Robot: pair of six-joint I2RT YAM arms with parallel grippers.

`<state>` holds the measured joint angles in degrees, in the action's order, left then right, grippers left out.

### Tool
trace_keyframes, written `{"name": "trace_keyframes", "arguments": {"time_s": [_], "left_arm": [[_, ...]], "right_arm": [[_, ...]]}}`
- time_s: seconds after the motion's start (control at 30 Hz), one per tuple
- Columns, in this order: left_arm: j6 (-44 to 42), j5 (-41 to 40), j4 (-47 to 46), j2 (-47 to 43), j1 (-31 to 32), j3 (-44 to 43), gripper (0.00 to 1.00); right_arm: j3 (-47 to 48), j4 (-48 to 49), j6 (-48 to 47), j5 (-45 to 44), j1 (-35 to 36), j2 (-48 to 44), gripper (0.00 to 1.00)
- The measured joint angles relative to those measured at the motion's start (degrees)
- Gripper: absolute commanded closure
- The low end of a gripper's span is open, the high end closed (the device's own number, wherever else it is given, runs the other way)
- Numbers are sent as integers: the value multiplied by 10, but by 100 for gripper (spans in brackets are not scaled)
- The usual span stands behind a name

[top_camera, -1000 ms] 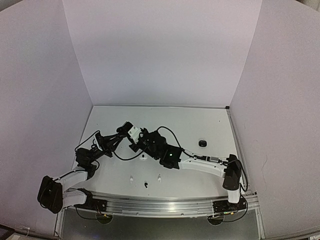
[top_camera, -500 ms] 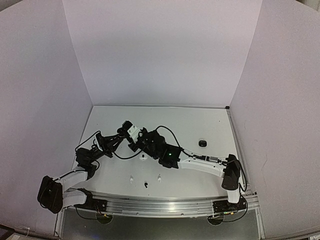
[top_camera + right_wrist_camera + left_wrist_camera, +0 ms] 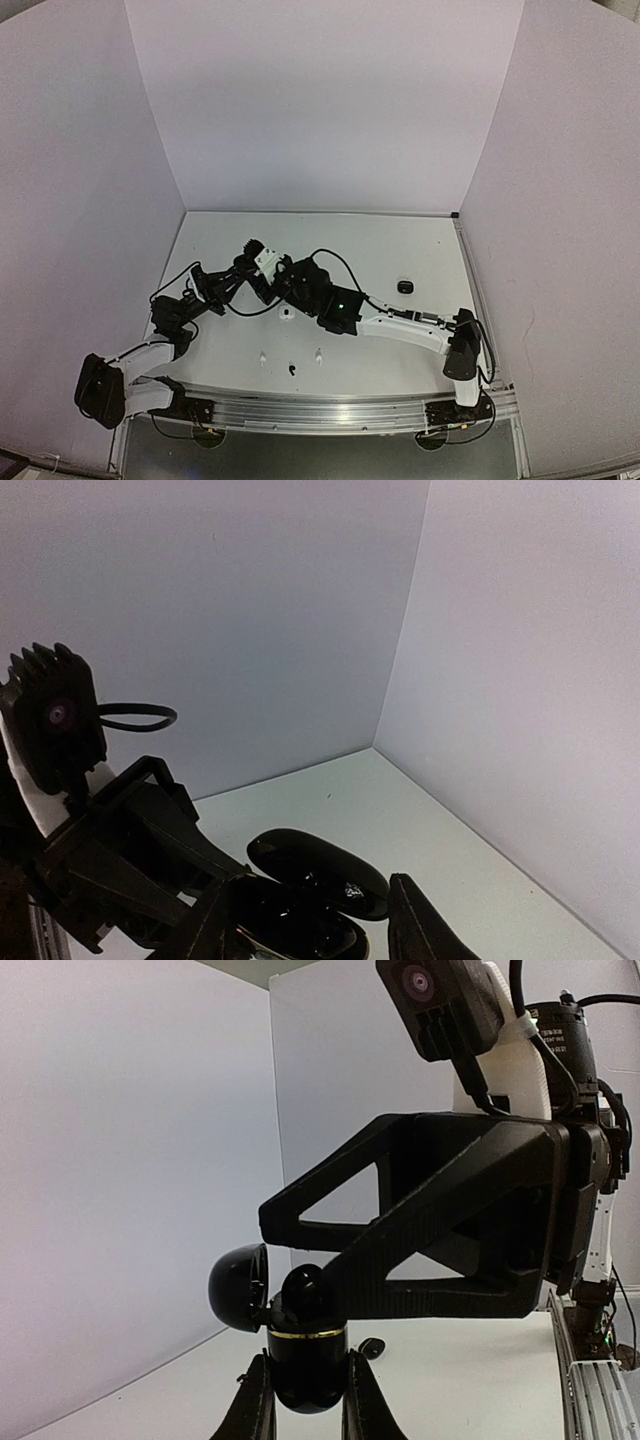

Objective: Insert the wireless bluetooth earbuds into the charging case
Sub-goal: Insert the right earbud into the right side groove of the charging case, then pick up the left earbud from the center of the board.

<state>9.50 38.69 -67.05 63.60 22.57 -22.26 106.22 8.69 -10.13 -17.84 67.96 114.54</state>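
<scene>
Jaws first: left gripper [image 3: 305,1412] is clamped on the open black charging case [image 3: 305,1365], holding it up off the table [image 3: 380,250] with the lid [image 3: 238,1288] flipped toward 9 o'clock. Right gripper [image 3: 312,935] has its fingers parted right over the case mouth, and I can't tell if it's carrying anything. A rounded black bit [image 3: 300,1288] sits at the mouth, maybe an earbud going in. Progress-wise I'd say early. Two white earbuds [image 3: 262,357] and a black earbud [image 3: 291,370] lie loose at 6 o'clock of the grippers, and a second black case [image 3: 405,287] sits at 3 o'clock.

No readable text, tiny print on charging case lid [image 3: 318,872] illegible
</scene>
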Motion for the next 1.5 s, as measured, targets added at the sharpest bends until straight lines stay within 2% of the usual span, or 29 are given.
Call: {"name": "trace_keyframes", "arguments": {"time_s": [0.1, 0.23, 0.4, 0.5, 0.57, 0.7, 0.87, 1.0, 1.13, 1.33, 1.5], "left_arm": [[1, -2, 1, -1, 0, 0, 100], [10, -11, 13, -4, 0, 0, 100], [21, -39, 41, -15, 0, 0, 100], [25, -59, 61, -28, 0, 0, 100], [26, -76, 78, -38, 0, 0, 100], [26, -112, 116, -60, 0, 0, 100], [23, -145, 155, -95, 0, 2, 100], [13, -162, 176, -124, 0, 11, 100], [6, -177, 183, -146, 0, 23, 100], [-16, -202, 190, -169, 2, 44, 100], [-46, -211, 184, -191, 4, 75, 100]], "right_arm": [[5, -3, 12, 6, 0, 0, 47], [9, -7, 36, 6, 0, -2, 35], [1, -41, 123, -25, -1, -40, 34], [-5, -105, 194, -65, -2, -83, 39], [-5, -186, 267, -103, -2, -113, 42], [1, -357, 424, -137, -4, -130, 40], [32, -557, 593, -90, -6, -41, 39], [55, -643, 657, -25, 0, 59, 39], [90, -685, 689, 42, 10, 135, 38], [134, -702, 711, 103, 18, 171, 38], [168, -704, 715, 144, 23, 206, 44]]}}
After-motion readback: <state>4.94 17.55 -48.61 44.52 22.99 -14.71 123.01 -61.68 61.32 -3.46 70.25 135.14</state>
